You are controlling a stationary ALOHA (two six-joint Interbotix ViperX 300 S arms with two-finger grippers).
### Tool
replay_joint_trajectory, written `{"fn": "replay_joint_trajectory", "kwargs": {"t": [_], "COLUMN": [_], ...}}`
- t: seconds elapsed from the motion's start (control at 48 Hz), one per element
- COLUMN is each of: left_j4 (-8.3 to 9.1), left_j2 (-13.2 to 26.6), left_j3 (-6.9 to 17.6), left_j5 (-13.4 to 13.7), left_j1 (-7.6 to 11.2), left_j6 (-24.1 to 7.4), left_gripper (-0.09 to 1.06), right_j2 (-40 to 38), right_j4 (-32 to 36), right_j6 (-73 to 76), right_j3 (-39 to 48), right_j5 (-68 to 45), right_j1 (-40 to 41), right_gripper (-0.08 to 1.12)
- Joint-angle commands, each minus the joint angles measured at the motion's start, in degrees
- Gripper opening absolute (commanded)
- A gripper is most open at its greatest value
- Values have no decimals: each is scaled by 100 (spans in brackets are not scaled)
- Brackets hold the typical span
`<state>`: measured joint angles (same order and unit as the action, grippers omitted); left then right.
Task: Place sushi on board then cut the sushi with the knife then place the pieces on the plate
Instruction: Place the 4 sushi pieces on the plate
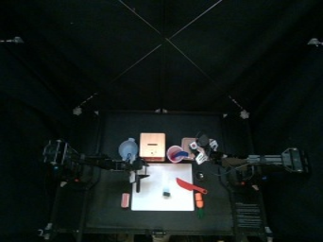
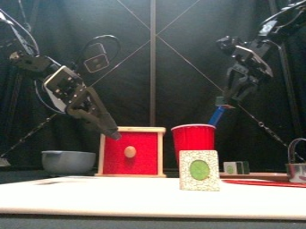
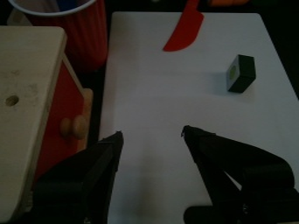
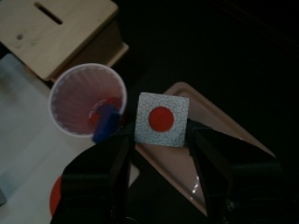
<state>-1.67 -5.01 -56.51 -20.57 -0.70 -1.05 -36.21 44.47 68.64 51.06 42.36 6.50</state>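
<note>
I am hovering my left gripper (image 3: 152, 136) over the white cutting board (image 1: 151, 180), fingers spread wide and holding nothing. One dark green toy sushi block (image 3: 240, 73) is sitting on the board, apart from the red toy knife (image 3: 187, 28) lying toward the board's right side. Past the board's back right corner, my right gripper (image 4: 163, 140) is hanging over the flat pink tray (image 4: 233, 131). A speckled sushi slice with a red centre (image 4: 162, 121) is showing between its fingers, but I cannot tell whether they are gripping it.
</note>
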Motion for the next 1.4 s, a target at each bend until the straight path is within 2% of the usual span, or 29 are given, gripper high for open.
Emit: {"fn": "replay_joint_trajectory", "kwargs": {"t": [0.021, 0.188, 0.375, 0.667, 0.854, 0.958, 1.188, 1.396], "left_j4": [-9, -9, 0, -26, -70, -79, -158, -167], "left_j2": [-79, -53, -35, -26, -26, -35, -35, -35], "left_j3": [70, 62, 53, 26, 18, 18, 18, 9], "left_j5": [-26, -26, -26, -26, -26, -18, 35, 53], "left_j1": [-44, -79, -105, -105, -88, -88, -79, -79], "left_j6": [9, 0, 0, 26, 26, 26, 26, 18], "left_gripper": [92, 92, 92, 92, 92, 92, 92, 92], "right_j2": [-352, -360, 26, 967, 984, 712, 62, 88], "right_j4": [-176, -659, -765, -729, -773, -967, -1301, -1354], "right_j6": [-18, -44, -44, -53, -44, -44, -35, 9], "right_j3": [352, 1081, 1477, 1521, 1354, 1222, 914, 606], "right_j5": [-176, -773, -1521, -1687, -1670, -1652, -1503, -1494], "right_j1": [483, 1081, 1477, 1608, 1485, 1090, -422, -1626], "right_gripper": [64, 64, 66, 88, 95, 95, 95, 95]}}
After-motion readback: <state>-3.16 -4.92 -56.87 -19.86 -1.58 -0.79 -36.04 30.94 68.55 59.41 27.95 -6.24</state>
